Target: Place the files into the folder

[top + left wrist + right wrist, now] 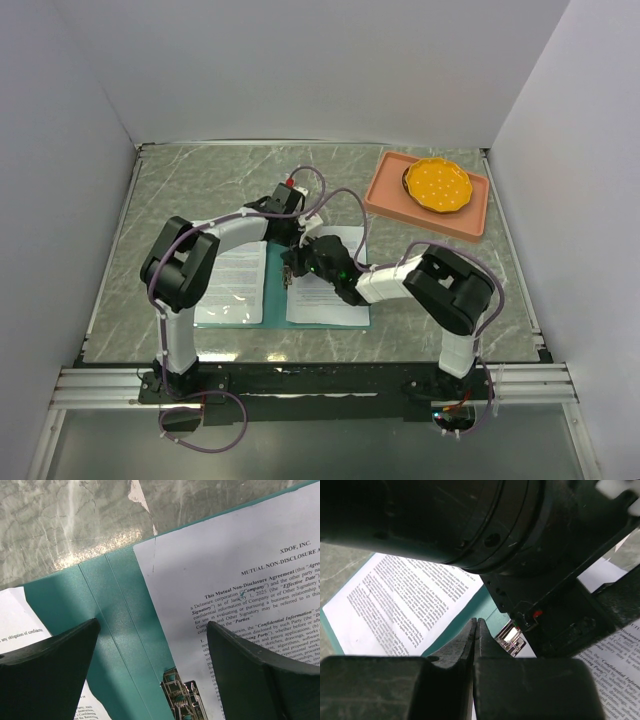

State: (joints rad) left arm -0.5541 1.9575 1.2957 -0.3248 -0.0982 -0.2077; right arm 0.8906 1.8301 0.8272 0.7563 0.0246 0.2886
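Note:
The teal folder (272,290) lies open on the table, and its spine shows in the left wrist view (115,630). One printed sheet (232,283) lies on its left half and another (335,295) on its right half. The metal clip (182,697) sits at the spine beside the right sheet (240,555), and it also shows in the right wrist view (512,637). My left gripper (152,625) is open and empty above the spine, its jaws straddling the clip. My right gripper (476,622) is shut on nothing, its tips over the spine just short of the clip, beside the left gripper (290,238).
A salmon-pink tray (385,195) holding an orange dish (438,185) stands at the back right. White walls enclose the marble-patterned table (180,190) on three sides. Both arms crowd together over the folder's middle.

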